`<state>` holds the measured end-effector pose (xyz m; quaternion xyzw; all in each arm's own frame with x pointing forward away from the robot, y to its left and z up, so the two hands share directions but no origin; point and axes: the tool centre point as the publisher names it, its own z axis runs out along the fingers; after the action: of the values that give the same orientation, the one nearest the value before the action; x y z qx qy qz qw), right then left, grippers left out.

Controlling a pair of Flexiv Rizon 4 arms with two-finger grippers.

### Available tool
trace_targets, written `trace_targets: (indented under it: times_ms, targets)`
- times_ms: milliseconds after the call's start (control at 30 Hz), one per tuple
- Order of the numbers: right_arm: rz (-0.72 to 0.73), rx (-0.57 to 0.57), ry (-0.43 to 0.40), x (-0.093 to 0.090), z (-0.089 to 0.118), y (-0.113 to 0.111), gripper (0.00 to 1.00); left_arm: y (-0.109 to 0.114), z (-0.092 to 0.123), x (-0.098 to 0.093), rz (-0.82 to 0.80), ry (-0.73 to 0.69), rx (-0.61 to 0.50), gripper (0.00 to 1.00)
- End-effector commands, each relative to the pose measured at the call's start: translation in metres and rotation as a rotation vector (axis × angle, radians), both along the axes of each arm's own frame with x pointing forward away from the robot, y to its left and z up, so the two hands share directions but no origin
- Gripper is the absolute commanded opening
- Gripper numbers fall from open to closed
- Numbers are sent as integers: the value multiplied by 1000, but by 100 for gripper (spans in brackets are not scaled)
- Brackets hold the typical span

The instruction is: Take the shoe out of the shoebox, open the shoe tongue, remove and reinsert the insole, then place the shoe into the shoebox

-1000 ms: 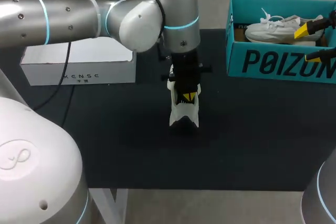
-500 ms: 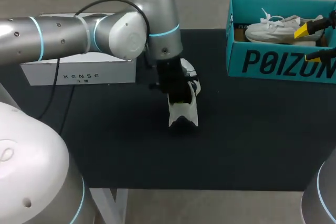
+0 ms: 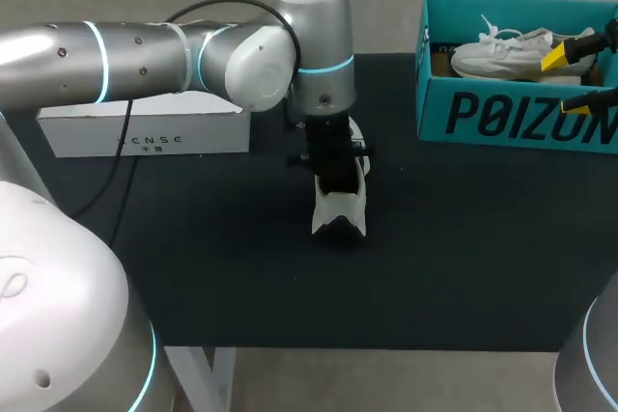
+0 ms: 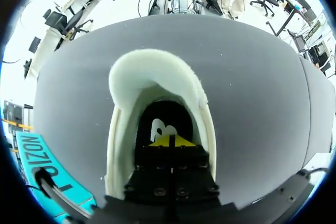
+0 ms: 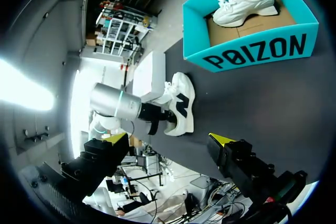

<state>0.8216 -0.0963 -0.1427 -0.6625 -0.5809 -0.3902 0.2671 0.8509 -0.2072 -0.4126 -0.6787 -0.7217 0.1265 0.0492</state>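
**Reaching into the shoe at mid-table**

The left gripper is sunk in the mouth of the white shoe. Its yellow tips lie closed together, with nothing seen between them, just over the dark insole. The insole carries a white printed mark, half hidden by the tips. The shoe stands upright on the black table mat near its middle, heel toward the near edge.

The teal shoebox sits at the far right corner, with bold dark lettering along its front wall. A second white shoe lies inside it. The right gripper hangs by the box's right end, its fingers spread wide and holding nothing.

A white box with faint grey lettering on its side lies along the far left edge, partly under the left arm.

Bare mat stretches between the shoe and the shoebox. More bare mat runs from the shoe to the near edge.
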Motion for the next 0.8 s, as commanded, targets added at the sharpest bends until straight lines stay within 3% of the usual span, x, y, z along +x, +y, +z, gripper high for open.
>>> trace_targets:
  times_ms: [33,233,433,633,800]
  targets:
    - [-1,-3,0,0,0,0,100,-2,2,-5,29,-28,26,0]
    - [-1,-3,0,0,0,0,100,-6,24,-3,9,-85,19,0]
    - [-1,-3,0,0,0,0,100,-14,3,-2,-12,-51,11,0]
    - [-1,-3,0,0,0,0,100,-9,-16,-1,-5,-34,40,0]
    - [-1,-3,0,0,0,0,100,-7,3,4,19,-33,46,0]
